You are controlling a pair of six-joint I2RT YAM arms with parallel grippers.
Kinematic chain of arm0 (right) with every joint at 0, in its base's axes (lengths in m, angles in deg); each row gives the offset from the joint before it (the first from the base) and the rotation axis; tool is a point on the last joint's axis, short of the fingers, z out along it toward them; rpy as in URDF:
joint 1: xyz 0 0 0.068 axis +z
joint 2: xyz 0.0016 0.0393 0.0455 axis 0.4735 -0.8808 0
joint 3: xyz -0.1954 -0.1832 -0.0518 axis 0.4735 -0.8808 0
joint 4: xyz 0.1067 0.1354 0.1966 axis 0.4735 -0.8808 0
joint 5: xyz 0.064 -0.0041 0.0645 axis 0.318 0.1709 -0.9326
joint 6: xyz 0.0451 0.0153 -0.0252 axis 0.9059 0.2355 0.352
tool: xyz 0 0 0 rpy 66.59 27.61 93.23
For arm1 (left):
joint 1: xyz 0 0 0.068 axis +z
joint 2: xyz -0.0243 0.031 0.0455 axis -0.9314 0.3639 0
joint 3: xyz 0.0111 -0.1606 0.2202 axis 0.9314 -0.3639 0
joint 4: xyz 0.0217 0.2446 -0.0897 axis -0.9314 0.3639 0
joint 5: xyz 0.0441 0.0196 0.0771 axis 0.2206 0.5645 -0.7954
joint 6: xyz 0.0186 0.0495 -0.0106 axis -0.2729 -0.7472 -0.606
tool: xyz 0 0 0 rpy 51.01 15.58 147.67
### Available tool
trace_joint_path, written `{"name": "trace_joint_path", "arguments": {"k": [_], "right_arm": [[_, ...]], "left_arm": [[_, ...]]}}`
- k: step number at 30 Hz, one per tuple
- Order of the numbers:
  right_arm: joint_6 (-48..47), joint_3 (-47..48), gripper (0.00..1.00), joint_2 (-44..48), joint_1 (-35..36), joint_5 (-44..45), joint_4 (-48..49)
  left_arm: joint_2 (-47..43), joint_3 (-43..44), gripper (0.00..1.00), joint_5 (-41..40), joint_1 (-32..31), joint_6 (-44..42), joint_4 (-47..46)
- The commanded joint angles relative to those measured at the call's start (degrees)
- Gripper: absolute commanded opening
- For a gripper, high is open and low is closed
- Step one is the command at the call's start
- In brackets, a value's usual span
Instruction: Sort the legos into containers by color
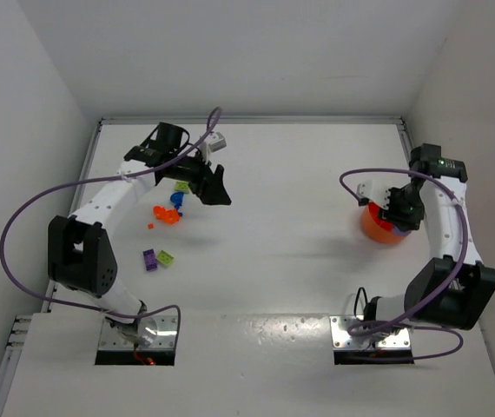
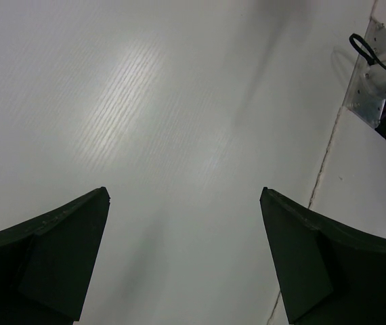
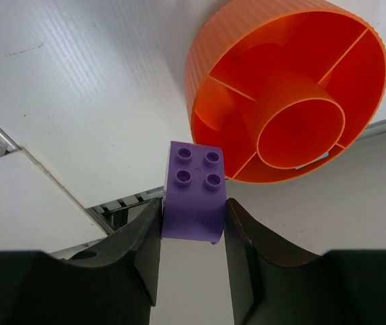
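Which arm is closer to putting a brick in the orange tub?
Right. The right tool grips a purple brick near the orange tub; the left tool is open and empty.

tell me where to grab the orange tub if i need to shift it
Take the orange tub by its rim from straight above: one finger outside the ribbed wall, the other inside an outer compartment. It sits open side up and may be too wide to span. The left gripper is open; the right gripper holds a purple brick.
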Motion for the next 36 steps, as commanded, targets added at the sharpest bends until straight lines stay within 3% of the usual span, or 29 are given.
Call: {"name": "trace_joint_path", "arguments": {"k": [1, 20, 23, 25, 26, 30, 36], "right_arm": [[-1.88, -1.74, 0.0, 0.03, -0.26, -0.07, 3.53], [-2.5, -6.66, 0.0, -1.73, 0.26, 2.92, 13.03], [-2.5, -8.24, 0.04, -1.73, 0.97, 5.9, 14.26], [-2.5, -8.86, 0.12, 0.03, 0.97, 6.43, 15.57], [-2.5, -9.38, 0.23, 0.64, 0.97, 5.91, 16.1], [-2.5, -9.92, 0.46, 3.01, 0.97, 5.29, 17.33], [-1.79, -7.11, 0.52, 4.68, 0.97, 3.97, 17.33]], "left_arm": [[0.44, 0.15, 1.0, 2.26, 0.85, 1.16, -2.53], [0.98, -0.37, 1.0, 1.74, 0.85, 1.69, -3.06], [0.98, -0.37, 1.0, 1.74, 0.85, 1.69, -3.58], [0.98, -0.89, 1.0, 1.03, 0.85, 1.69, -3.59], [0.98, -0.9, 1.0, 1.03, 0.85, 2.3, -4.2], [0.98, -0.9, 1.0, 1.03, 0.85, 2.84, -4.82], [0.71, -0.9, 1.0, -0.28, 0.85, 2.84, -4.82]]}}
